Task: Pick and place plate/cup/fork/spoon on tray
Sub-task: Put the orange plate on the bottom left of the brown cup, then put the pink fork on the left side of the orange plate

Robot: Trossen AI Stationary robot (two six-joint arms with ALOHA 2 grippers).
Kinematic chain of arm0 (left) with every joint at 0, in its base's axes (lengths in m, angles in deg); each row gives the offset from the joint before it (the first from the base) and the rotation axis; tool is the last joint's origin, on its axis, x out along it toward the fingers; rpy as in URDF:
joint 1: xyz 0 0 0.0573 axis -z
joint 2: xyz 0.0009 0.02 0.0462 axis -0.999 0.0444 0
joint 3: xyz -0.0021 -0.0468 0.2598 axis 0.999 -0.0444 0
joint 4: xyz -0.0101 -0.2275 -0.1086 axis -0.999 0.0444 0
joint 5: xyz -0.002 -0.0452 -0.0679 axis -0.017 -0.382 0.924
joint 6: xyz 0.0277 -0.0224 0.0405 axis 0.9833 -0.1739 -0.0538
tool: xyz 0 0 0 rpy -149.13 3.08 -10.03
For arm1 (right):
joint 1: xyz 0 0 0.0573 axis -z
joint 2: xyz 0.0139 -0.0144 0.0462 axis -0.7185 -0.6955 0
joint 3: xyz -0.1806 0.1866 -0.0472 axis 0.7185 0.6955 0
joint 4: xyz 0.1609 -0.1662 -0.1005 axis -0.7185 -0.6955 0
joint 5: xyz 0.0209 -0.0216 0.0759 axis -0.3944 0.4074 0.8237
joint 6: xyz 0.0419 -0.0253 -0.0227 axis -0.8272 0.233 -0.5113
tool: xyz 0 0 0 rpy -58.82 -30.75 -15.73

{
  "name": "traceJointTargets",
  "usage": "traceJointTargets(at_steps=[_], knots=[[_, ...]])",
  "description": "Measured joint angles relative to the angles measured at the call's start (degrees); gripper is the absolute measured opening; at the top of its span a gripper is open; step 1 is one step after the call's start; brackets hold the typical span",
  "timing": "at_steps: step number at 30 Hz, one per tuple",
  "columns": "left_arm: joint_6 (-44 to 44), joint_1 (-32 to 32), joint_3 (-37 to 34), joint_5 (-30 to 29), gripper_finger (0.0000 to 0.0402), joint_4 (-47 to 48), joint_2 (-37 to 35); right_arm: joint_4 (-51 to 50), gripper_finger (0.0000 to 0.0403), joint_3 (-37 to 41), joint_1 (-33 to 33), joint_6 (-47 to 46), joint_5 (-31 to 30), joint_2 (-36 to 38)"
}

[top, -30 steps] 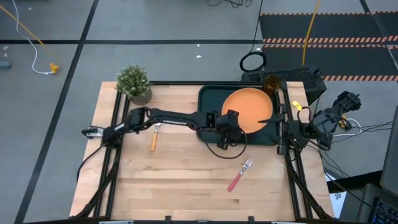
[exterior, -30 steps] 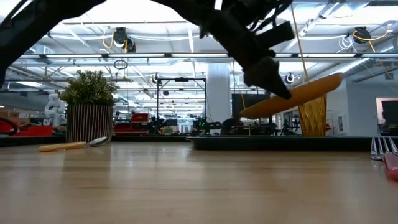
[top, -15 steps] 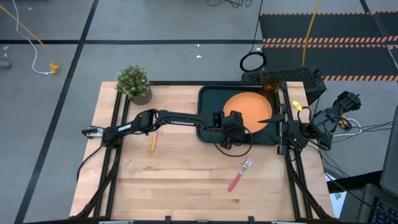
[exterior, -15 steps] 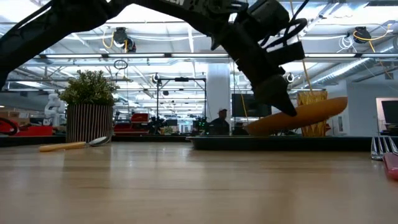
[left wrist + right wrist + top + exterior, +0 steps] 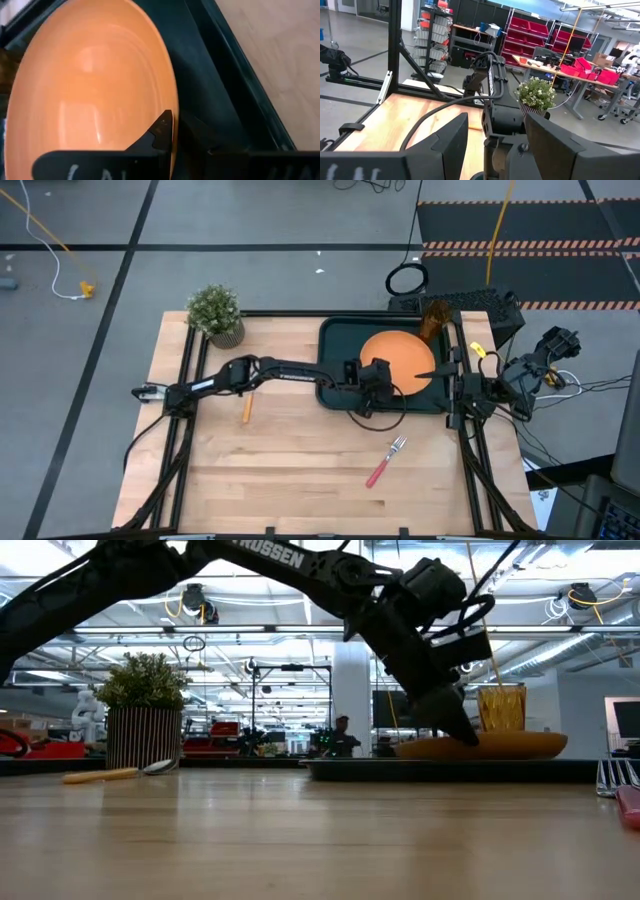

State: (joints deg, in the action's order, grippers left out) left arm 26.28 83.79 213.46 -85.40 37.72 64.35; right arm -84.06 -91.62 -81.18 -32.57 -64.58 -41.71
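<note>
The orange plate (image 5: 397, 360) lies flat inside the dark green tray (image 5: 335, 345) at the table's far right; in the low view the plate (image 5: 490, 747) sits level on the tray (image 5: 350, 768). My left gripper (image 5: 378, 380) is at the plate's near-left rim, shut on it. The amber cup (image 5: 434, 317) stands at the tray's far right corner. The orange-handled spoon (image 5: 247, 405) lies on the table left of the tray, and the red-handled fork (image 5: 385, 462) lies near the front. My right gripper (image 5: 495, 140) waits open at the table's right edge. My left gripper pinches the plate's rim (image 5: 173, 107) on its near-left side, one finger (image 5: 162, 131) over the plate's inner face and the other below and outside the rim. The fingers slant down from the table's left. The plate rests level on the tray's floor (image 5: 210, 65).
A potted green plant (image 5: 216, 313) stands at the table's far left corner. Bare wood stretches across the table's near half around the fork. A black cable loops from my left wrist over the tray's near rim (image 5: 385, 412).
My left gripper has gone down and a little toward the table's right edge with the plate. The plate, held tilted with its right edge raised above the tray, has come down and now lies level in the tray.
</note>
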Motion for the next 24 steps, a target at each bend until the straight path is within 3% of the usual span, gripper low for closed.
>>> traceJointTargets(at_steps=[15, 21, 24], knots=[[-0.9, 1.2, 0.1, 0.0, 0.004, -2.3, 0.4, -0.3, 0.0192, 0.0, 0.0, 0.0, 0.0, 0.0], [-4.2, 2.1, 0.1, -0.1, 0.0086, -3.5, 0.1, -0.3, 0.0192, 0.0, 0.0, -1.3, 0.0, 0.0], [-8.2, 2.7, 0.2, -4.4, 0.0114, -2.6, -0.8, 0.1, 0.0192, 0.0, 0.0, -1.5, 0.0, 0.0]])
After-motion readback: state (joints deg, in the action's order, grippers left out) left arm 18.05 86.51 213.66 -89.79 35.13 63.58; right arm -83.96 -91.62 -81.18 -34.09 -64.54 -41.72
